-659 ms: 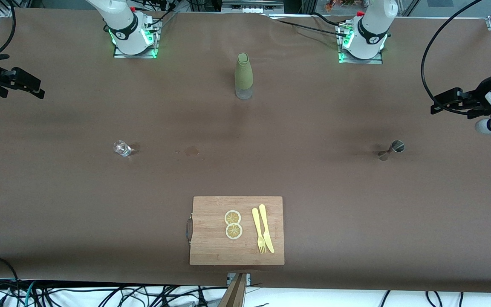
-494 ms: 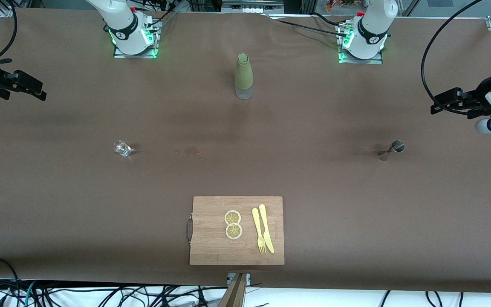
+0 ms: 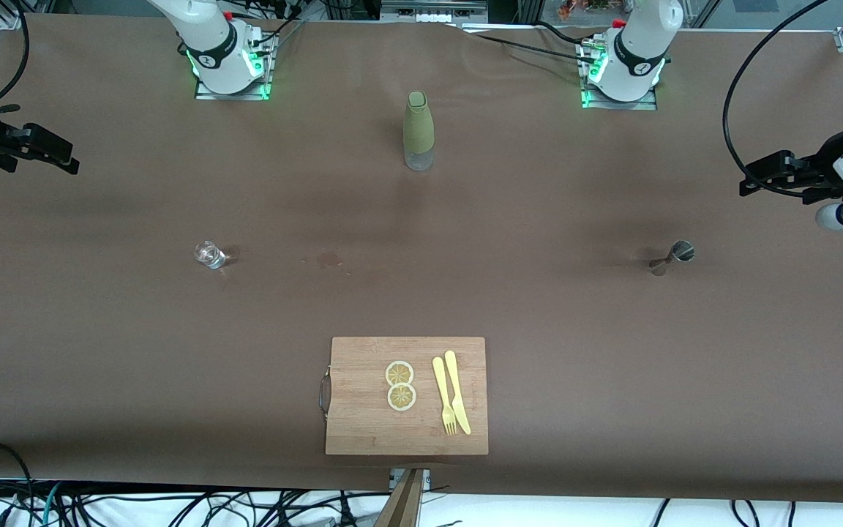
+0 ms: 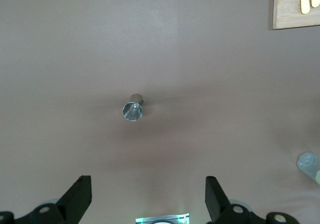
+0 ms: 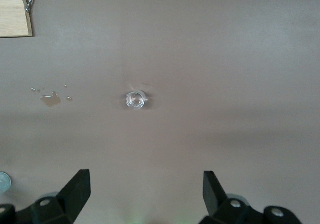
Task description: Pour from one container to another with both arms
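A small clear glass (image 3: pixel 208 254) (image 5: pixel 135 100) stands on the brown table toward the right arm's end. A metal jigger (image 3: pixel 674 255) (image 4: pixel 133 109) stands toward the left arm's end. My right gripper (image 3: pixel 63 157) (image 5: pixel 145 184) hangs open high over its end of the table, well apart from the glass. At the opposite end my left gripper (image 3: pixel 754 183) (image 4: pixel 148 186) is open too, up in the air, with nothing between its fingers. A green-sleeved bottle (image 3: pixel 418 130) stands between the two arm bases.
A wooden cutting board (image 3: pixel 363 424) near the front camera carries two lemon slices (image 3: pixel 400 385), a yellow fork (image 3: pixel 443 395) and a yellow knife (image 3: pixel 457 391). A small spill (image 3: pixel 329 258) (image 5: pixel 50 99) marks the table between glass and jigger. Cables hang past the table's front edge.
The right gripper has not moved. The left arm has not moved.
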{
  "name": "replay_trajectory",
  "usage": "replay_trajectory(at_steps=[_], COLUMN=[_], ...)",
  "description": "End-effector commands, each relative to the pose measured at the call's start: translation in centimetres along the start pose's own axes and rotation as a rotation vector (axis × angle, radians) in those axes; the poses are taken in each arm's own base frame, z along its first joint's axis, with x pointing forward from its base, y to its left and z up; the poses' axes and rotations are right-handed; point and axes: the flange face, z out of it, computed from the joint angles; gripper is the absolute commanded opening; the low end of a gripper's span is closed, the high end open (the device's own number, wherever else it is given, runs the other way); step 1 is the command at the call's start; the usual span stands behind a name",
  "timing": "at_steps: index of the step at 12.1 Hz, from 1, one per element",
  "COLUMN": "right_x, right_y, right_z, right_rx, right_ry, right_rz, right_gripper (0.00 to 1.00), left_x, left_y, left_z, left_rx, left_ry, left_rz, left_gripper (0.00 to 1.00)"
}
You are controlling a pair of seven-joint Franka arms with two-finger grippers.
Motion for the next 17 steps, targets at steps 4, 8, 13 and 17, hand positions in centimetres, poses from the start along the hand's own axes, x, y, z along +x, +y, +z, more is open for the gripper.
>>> replay_trajectory(at_steps=[4, 8, 13, 17], right_x=[-0.1, 0.1, -0.2, -0.9], right_y=[-0.2, -0.5, -0.8, -0.2], right_z=[-0.5, 0.2, 2.2, 4.0], right_rx=[0.004, 0.005, 0.059, 0.062], right_ry=[0.001, -0.048, -0.073, -0.016], right_rz=[-0.001, -0.004, -0.001, -0.014], right_gripper=[1.0, 1.0, 1.0, 1.0], left_x=[-0.2, -0.2, -0.4, -0.3], left_y=[0.2, 0.2, 0.0, -3.2], left_z=[-0.7, -0.7, -0.9, -0.2], left_rx=[0.019, 0.02, 0.024, 0.009], left_ry=[0.01, 0.01, 0.015, 0.001], left_rz=[-0.004, -0.004, -0.006, 0.136], left_gripper=[1.0, 1.0, 1.0, 1.0])
